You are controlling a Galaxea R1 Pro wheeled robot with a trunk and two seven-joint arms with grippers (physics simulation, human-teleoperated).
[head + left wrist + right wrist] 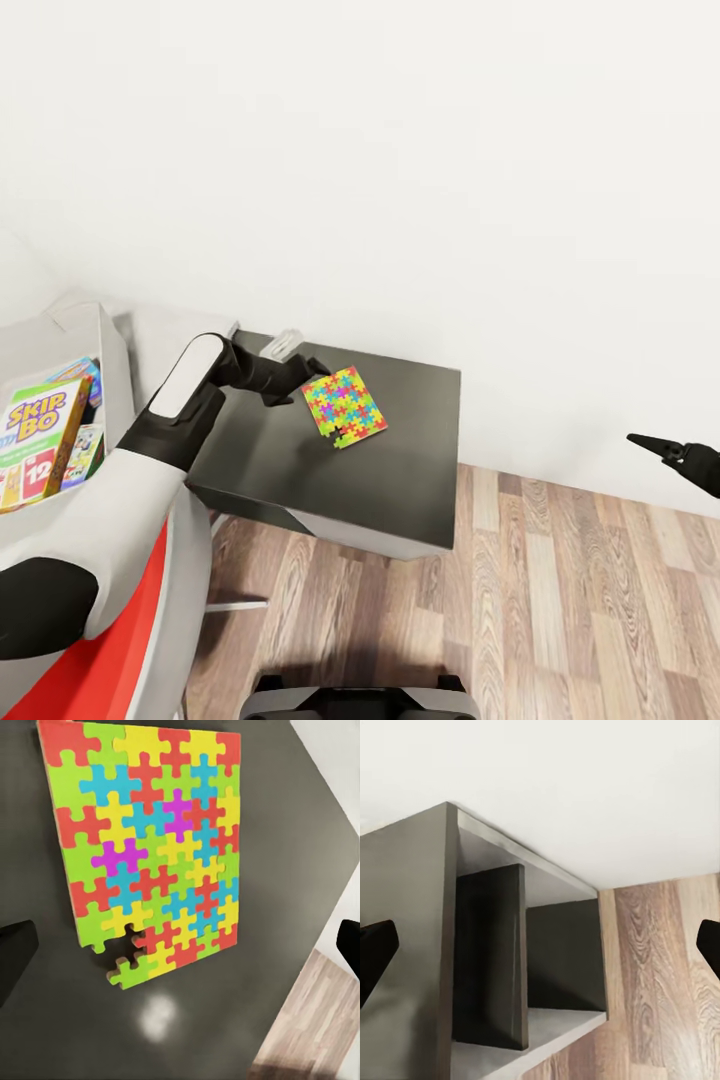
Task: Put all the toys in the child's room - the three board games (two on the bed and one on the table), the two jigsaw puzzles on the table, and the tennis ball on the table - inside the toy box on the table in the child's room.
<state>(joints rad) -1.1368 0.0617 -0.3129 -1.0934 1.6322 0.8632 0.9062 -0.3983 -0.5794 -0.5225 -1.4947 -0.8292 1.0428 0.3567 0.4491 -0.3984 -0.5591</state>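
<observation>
One jigsaw puzzle (344,406), a bright multicoloured sheet, lies on the table's lower dark grey wing (400,470). My left gripper (305,385) hovers at its far-left corner. In the left wrist view the puzzle (150,847) spreads out below the open left gripper (181,952), whose black fingertips (15,960) stand wide apart and clear of it. The toy box (112,365), a light grey bin, sits at far left holding a yellow-green-red board game (40,440) with a blue one (80,375) behind it. My right gripper (660,450) hangs open over the floor at far right.
A white wall runs behind the desk. Wood-plank floor (560,600) lies in front of and to the right of the dark wing. The right wrist view looks at the desk's dark grey side with open shelf compartments (510,960) and floor (660,967) beside it.
</observation>
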